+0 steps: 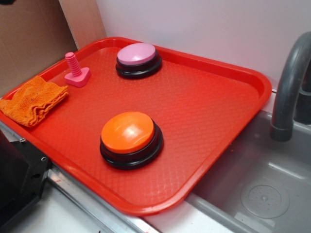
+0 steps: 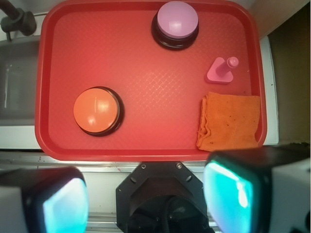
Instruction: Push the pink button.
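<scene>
the robot's hand (image 2: 148, 199) hangs wide open and empty, high above the near edge of the red plastic tray (image 2: 141, 145). the round pale pink domed button (image 2: 175, 20) sits untouched at the tray's far side, so the whole push looks left to do.

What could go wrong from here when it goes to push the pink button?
1. The orange button has the same shape and sits nearer the gripper, so the arm might press that one instead.
2. The pink bolt toy stands upright close beside the pink button; an off-line approach may knock it over.
3. The orange cloth lies inside the red tray edge and could snag.
</scene>
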`<action>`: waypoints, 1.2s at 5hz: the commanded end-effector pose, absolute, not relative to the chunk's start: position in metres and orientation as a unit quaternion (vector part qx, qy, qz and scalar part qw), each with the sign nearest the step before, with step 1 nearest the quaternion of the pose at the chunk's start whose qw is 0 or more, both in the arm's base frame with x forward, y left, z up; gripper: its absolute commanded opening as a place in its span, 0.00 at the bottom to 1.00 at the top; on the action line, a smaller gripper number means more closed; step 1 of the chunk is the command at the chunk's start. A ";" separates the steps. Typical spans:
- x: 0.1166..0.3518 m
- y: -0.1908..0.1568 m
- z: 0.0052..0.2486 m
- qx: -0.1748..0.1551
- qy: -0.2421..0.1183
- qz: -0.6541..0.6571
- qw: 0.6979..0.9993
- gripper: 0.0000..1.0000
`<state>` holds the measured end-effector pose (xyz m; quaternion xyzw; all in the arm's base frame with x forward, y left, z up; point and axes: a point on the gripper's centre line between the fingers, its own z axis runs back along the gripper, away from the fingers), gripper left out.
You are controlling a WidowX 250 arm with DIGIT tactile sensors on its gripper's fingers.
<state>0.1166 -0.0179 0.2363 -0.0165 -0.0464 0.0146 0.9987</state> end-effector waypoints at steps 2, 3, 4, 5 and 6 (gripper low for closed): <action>0.167 0.022 0.192 -0.047 -0.045 -0.034 0.997 1.00; 0.217 0.034 0.187 -0.034 -0.058 -0.030 0.997 1.00; 0.217 0.034 0.187 -0.034 -0.058 -0.030 0.997 1.00; 0.217 0.034 0.187 -0.034 -0.058 -0.030 0.997 1.00; 0.251 0.038 0.165 -0.010 -0.079 -0.037 0.996 1.00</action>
